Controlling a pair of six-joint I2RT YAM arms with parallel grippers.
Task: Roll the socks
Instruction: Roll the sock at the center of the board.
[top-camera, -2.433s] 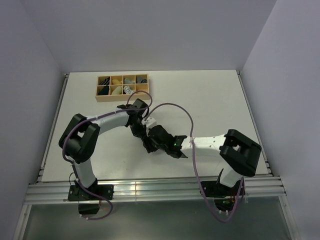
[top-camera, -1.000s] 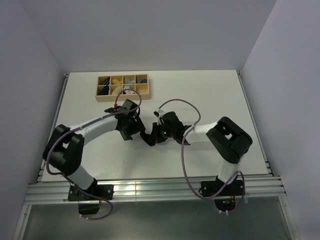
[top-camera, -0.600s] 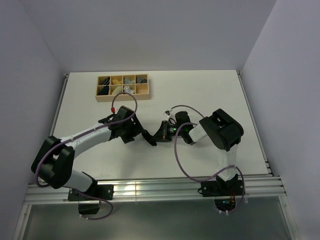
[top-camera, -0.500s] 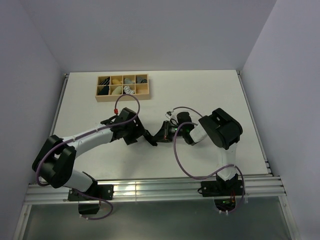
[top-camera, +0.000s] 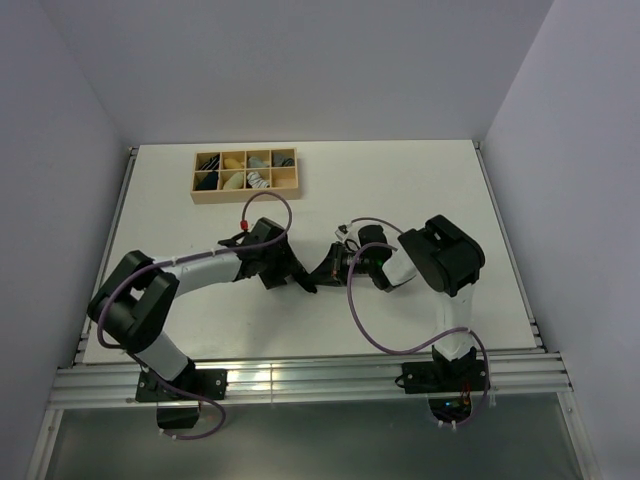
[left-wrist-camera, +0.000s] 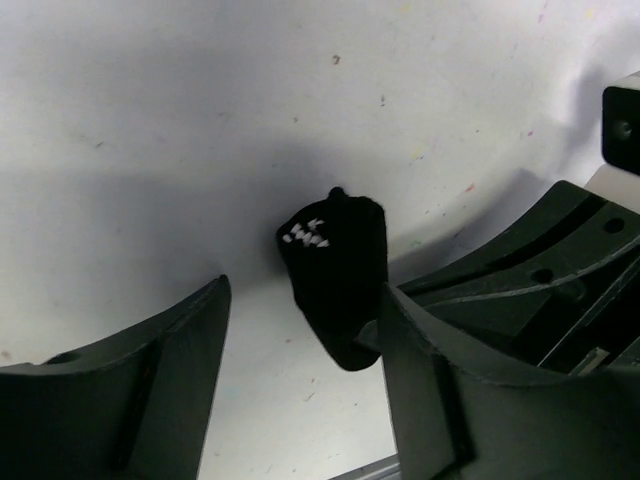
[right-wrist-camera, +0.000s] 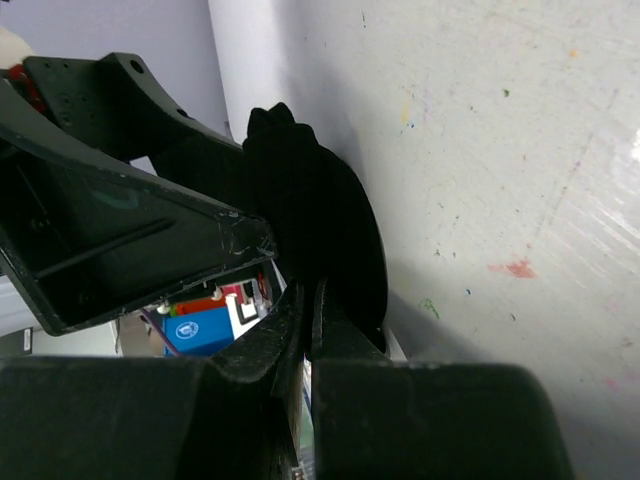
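Note:
A black sock (left-wrist-camera: 335, 265) with small white marks is bunched on the white table, in the middle between my two grippers. The left gripper (left-wrist-camera: 300, 300) is open and straddles it. Its right finger (left-wrist-camera: 440, 380) touches the sock, and its left finger (left-wrist-camera: 150, 390) stands apart from it. From the opposite side, the right gripper (right-wrist-camera: 312, 292) is shut, pinching the edge of the black sock (right-wrist-camera: 330, 220). In the top view the left gripper (top-camera: 298, 277) and the right gripper (top-camera: 322, 268) meet tip to tip. Only this one black sock shows at the grippers.
A wooden divided tray (top-camera: 245, 197) stands at the back left of the table (top-camera: 420, 190), holding several sock rolls, among them a white striped one (top-camera: 257, 180). The right arm's elbow (top-camera: 445, 255) is folded close behind its gripper. Cables loop above both wrists.
The left gripper has slid right to straddle the sock, and its jaws have opened wide. The right gripper has closed on the sock and moved sideways and down.

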